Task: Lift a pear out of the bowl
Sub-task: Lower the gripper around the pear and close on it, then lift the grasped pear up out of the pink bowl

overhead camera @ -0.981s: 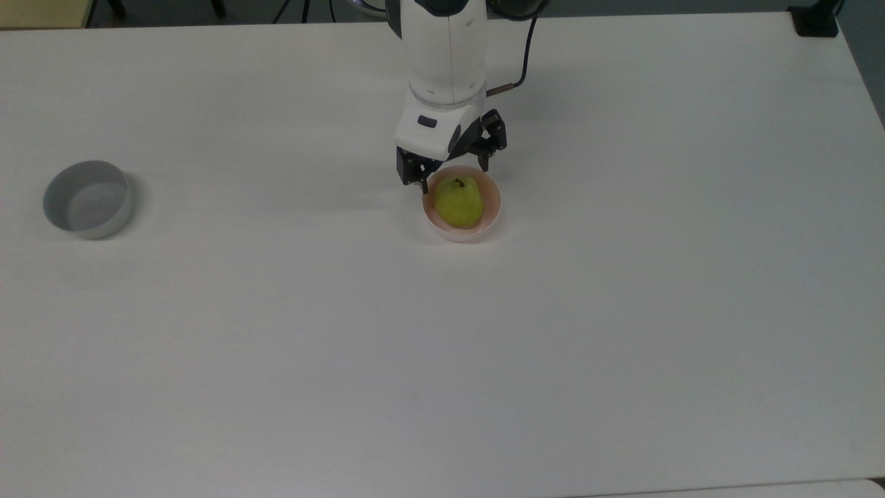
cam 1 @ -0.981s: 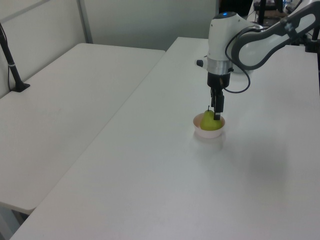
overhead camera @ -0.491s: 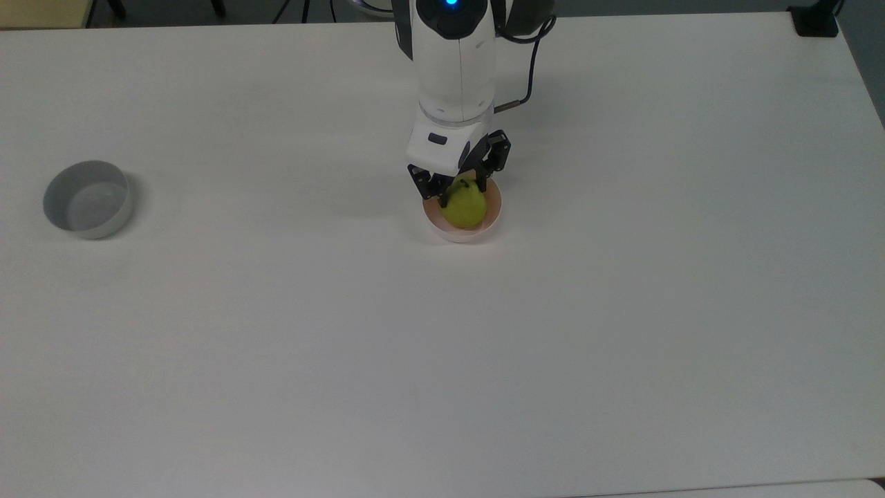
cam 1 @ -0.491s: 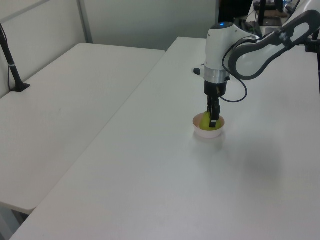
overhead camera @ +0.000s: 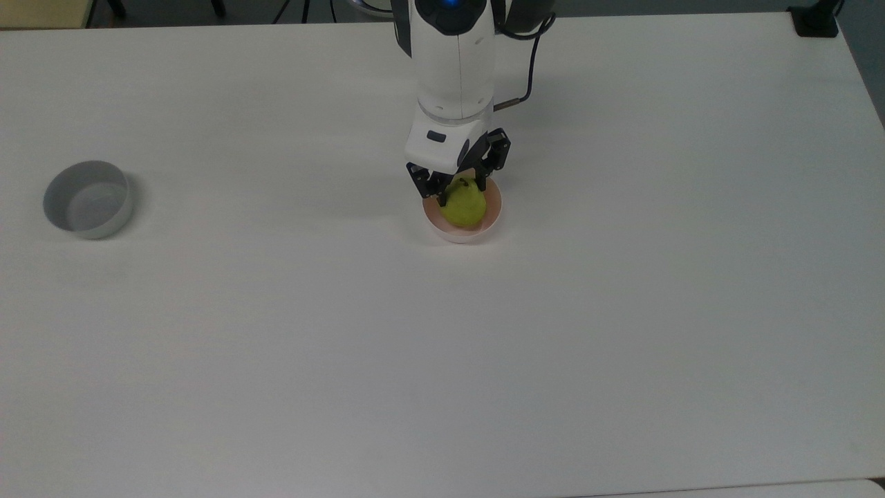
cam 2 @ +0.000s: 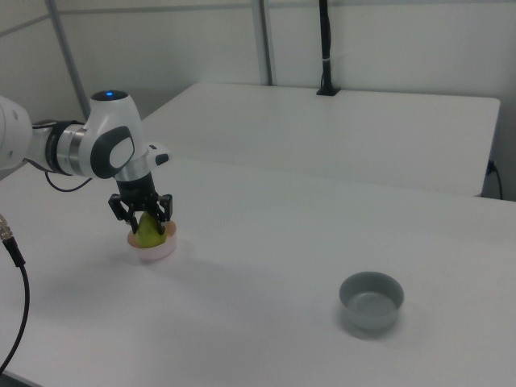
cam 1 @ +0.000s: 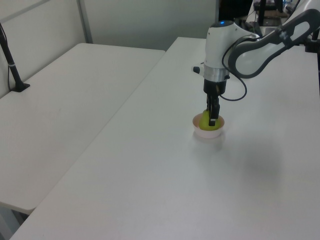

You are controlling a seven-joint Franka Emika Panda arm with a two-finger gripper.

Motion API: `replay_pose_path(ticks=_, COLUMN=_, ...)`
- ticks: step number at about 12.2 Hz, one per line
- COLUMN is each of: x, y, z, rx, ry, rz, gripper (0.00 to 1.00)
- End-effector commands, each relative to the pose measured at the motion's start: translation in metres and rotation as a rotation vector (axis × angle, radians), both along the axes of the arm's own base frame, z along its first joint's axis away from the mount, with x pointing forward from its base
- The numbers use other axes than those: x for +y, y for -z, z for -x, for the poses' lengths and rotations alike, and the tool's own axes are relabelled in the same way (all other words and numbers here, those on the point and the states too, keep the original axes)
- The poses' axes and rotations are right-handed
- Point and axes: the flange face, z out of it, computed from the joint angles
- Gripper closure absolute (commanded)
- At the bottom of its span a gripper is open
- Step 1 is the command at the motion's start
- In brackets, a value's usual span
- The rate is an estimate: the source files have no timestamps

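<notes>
A yellow-green pear point(overhead camera: 467, 207) stands stem-up in the pale pink bowl point(overhead camera: 460, 235) near the middle of the white table. My gripper point(overhead camera: 460, 194) reaches straight down into the bowl, partly closed, with one black finger on each side of the pear's upper half. The fingers grip the pear. In the left view the gripper point(cam 1: 211, 117) partly covers the pear point(cam 1: 204, 120) above the bowl point(cam 1: 207, 133). The right view has the gripper point(cam 2: 147, 222) straddling the pear point(cam 2: 147, 232), which rests in the bowl point(cam 2: 157, 251).
A grey straight-sided bowl point(overhead camera: 88, 199) sits apart at the top view's far left, also seen as the grey bowl point(cam 2: 371, 300) in the right view. A second white table point(cam 1: 65, 100) adjoins this one. A black cable point(overhead camera: 529, 55) hangs off the arm.
One second ago the gripper hung just behind the bowl's rim. It has come forward and down over the pear, and has barely moved over the last half second.
</notes>
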Motion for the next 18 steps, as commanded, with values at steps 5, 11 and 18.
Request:
replay_pose_path(ticks=5, x=-0.034, y=-0.127, z=0.008, rx=0.081, ry=0.039, rz=0.018, gripper=1.0)
replay_pose_path(ticks=11, x=-0.077, y=-0.226, z=0.025, rx=0.098, ry=0.1, rz=0.021, gripper=1.0)
replay_pose_path(ticks=18, x=-0.197, y=-0.268, z=0.039, rx=0.03, ry=0.089, rz=0.008, gripper=1.0)
